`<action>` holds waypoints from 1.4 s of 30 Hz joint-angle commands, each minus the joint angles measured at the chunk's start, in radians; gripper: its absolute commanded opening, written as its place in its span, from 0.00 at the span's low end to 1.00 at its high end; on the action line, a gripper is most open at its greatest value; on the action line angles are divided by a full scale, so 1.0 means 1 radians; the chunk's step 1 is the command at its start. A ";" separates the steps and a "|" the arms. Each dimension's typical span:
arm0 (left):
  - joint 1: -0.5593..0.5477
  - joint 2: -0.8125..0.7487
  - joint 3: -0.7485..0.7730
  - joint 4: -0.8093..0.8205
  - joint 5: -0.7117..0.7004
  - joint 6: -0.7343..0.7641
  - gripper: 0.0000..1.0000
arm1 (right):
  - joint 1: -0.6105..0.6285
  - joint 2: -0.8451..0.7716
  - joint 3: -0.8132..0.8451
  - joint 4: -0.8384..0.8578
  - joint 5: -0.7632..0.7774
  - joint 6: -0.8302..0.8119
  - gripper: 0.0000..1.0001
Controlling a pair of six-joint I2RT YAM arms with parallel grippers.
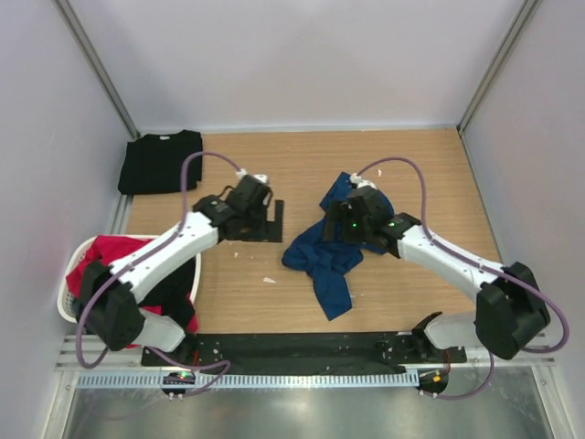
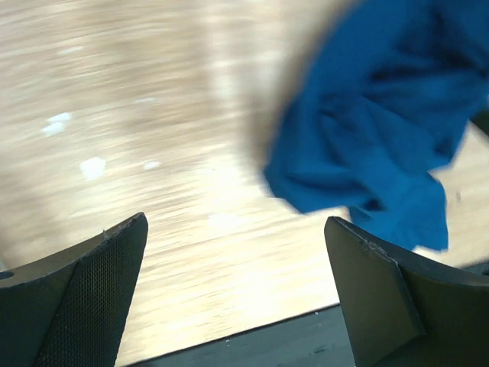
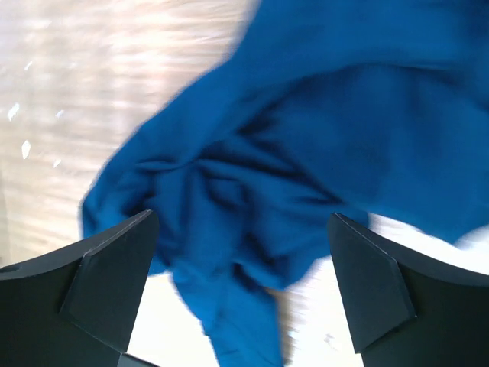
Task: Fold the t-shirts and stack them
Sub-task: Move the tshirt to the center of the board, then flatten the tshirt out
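A crumpled blue t-shirt [image 1: 324, 256] lies in a heap at the middle of the wooden table, with one end trailing toward the near edge. My right gripper [image 1: 341, 222] hovers open over its far part; the right wrist view shows blue cloth [image 3: 306, 153] below the gripper [image 3: 241, 283] and nothing between the fingers. My left gripper [image 1: 263, 218] is open to the left of the shirt. In the left wrist view only bare wood lies between its fingers [image 2: 84, 298], and the blue t-shirt [image 2: 367, 130] sits up and to the right. A folded black t-shirt [image 1: 160, 162] rests at the far left corner.
A white basket [image 1: 73, 306] at the near left holds a red t-shirt [image 1: 110, 256] and a black one [image 1: 174, 293]. Small white specks [image 1: 269, 280] dot the wood. Grey walls close in the table on three sides. A black rail [image 1: 292, 347] runs along the near edge.
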 commanded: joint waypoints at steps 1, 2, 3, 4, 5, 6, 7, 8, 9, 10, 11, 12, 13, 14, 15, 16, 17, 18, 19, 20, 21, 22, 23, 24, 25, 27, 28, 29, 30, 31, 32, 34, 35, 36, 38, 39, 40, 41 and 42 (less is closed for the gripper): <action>0.116 -0.140 -0.104 -0.008 -0.017 -0.088 0.99 | 0.077 0.087 0.080 0.104 0.024 -0.021 0.97; 0.155 -0.195 -0.153 0.013 -0.014 -0.096 0.99 | 0.112 0.116 0.099 0.107 0.024 -0.024 0.96; 0.168 -0.226 -0.172 0.020 -0.009 -0.111 0.99 | 0.128 0.165 0.108 0.113 0.023 -0.027 0.95; 0.179 -0.246 -0.187 0.027 -0.012 -0.116 1.00 | 0.143 0.192 0.119 0.111 0.023 -0.042 0.94; 0.188 -0.281 -0.198 0.038 -0.013 -0.122 1.00 | 0.172 0.212 0.137 0.104 0.027 -0.045 0.90; 0.189 -0.292 -0.218 0.041 -0.015 -0.130 1.00 | 0.183 0.248 0.143 0.090 0.043 -0.053 0.89; 0.190 -0.301 -0.226 0.053 -0.015 -0.136 1.00 | 0.192 0.261 0.148 0.084 0.049 -0.064 0.87; 0.190 -0.309 -0.233 0.059 -0.012 -0.140 1.00 | 0.198 0.271 0.148 0.078 0.053 -0.065 0.80; 0.190 -0.312 -0.252 0.064 -0.006 -0.144 1.00 | 0.198 0.279 0.142 0.076 0.050 -0.067 0.78; 0.190 -0.312 -0.256 0.073 0.003 -0.150 1.00 | 0.200 0.287 0.137 0.075 0.047 -0.062 0.76; 0.190 -0.310 -0.264 0.078 0.009 -0.150 1.00 | 0.198 0.290 0.128 0.075 0.044 -0.058 0.70; 0.190 -0.306 -0.273 0.084 0.014 -0.150 1.00 | 0.198 0.288 0.127 0.070 0.041 -0.051 0.66; 0.190 -0.303 -0.273 0.092 0.023 -0.150 1.00 | 0.198 0.282 0.127 0.071 0.034 -0.045 0.60; 0.190 -0.300 -0.278 0.096 0.028 -0.148 1.00 | 0.200 0.276 0.130 0.071 0.030 -0.030 0.43; 0.190 -0.290 -0.278 0.102 0.036 -0.147 1.00 | 0.201 0.269 0.133 0.071 0.032 -0.021 0.28; 0.190 -0.284 -0.276 0.121 0.045 -0.142 1.00 | 0.198 0.255 0.137 0.068 0.041 -0.009 0.17; 0.190 -0.278 -0.275 0.131 0.068 -0.141 1.00 | 0.198 0.223 0.148 0.065 0.064 0.007 0.01; 0.190 -0.273 -0.273 0.147 0.081 -0.140 1.00 | 0.197 0.200 0.157 0.052 0.078 0.008 0.01; 0.190 -0.258 -0.272 0.179 0.097 -0.140 1.00 | 0.198 0.174 0.165 0.042 0.090 0.008 0.01; 0.188 -0.247 -0.264 0.194 0.115 -0.142 1.00 | 0.198 0.120 0.188 0.021 0.125 0.007 0.01; 0.189 -0.237 -0.258 0.210 0.115 -0.142 1.00 | 0.197 0.091 0.203 0.007 0.138 0.004 0.01; 0.188 -0.214 -0.250 0.239 0.150 -0.142 1.00 | 0.192 0.066 0.220 -0.005 0.148 -0.005 0.01; 0.186 -0.201 -0.234 0.251 0.155 -0.141 1.00 | 0.188 0.034 0.254 -0.016 0.162 -0.011 0.01; 0.188 -0.188 -0.226 0.266 0.183 -0.133 1.00 | 0.183 -0.009 0.269 -0.046 0.194 -0.021 0.01; 0.185 -0.175 -0.220 0.302 0.195 -0.130 1.00 | 0.178 -0.027 0.284 -0.066 0.210 -0.024 0.01; 0.176 -0.139 -0.198 0.329 0.209 -0.125 1.00 | 0.149 -0.055 0.329 -0.156 0.234 -0.015 0.01; 0.165 -0.125 -0.191 0.346 0.210 -0.125 1.00 | 0.137 -0.063 0.335 -0.184 0.230 -0.005 0.01; 0.157 -0.091 -0.178 0.351 0.215 -0.124 1.00 | 0.122 -0.072 0.335 -0.229 0.234 0.007 0.01; 0.148 -0.074 -0.155 0.356 0.221 -0.119 0.99 | 0.111 -0.098 0.329 -0.252 0.259 0.022 0.01; 0.125 -0.056 -0.145 0.369 0.229 -0.117 0.99 | 0.100 -0.113 0.320 -0.275 0.283 0.065 0.01; 0.110 -0.040 -0.128 0.374 0.229 -0.114 0.99 | 0.068 -0.132 0.299 -0.301 0.300 0.085 0.01; 0.063 0.010 -0.086 0.391 0.221 -0.105 0.99 | 0.022 -0.188 0.269 -0.375 0.343 0.123 0.01; 0.050 0.026 -0.073 0.394 0.215 -0.105 0.99 | -0.013 -0.207 0.245 -0.440 0.351 0.155 0.01; 0.035 0.064 -0.047 0.398 0.211 -0.111 0.99 | -0.074 -0.224 0.236 -0.480 0.360 0.175 0.01; 0.032 0.101 -0.023 0.397 0.218 -0.117 0.99 | -0.132 -0.280 0.219 -0.592 0.414 0.203 0.01; 0.030 0.130 -0.013 0.400 0.215 -0.124 0.99 | -0.166 -0.300 0.217 -0.629 0.443 0.212 0.01; 0.030 0.145 0.003 0.403 0.212 -0.134 0.99 | -0.179 -0.334 0.232 -0.668 0.524 0.226 0.01; 0.030 0.158 0.015 0.405 0.203 -0.137 0.99 | -0.188 -0.351 0.245 -0.738 0.561 0.266 0.01; 0.030 0.170 0.024 0.406 0.200 -0.140 0.99 | -0.205 -0.363 0.258 -0.770 0.595 0.281 0.01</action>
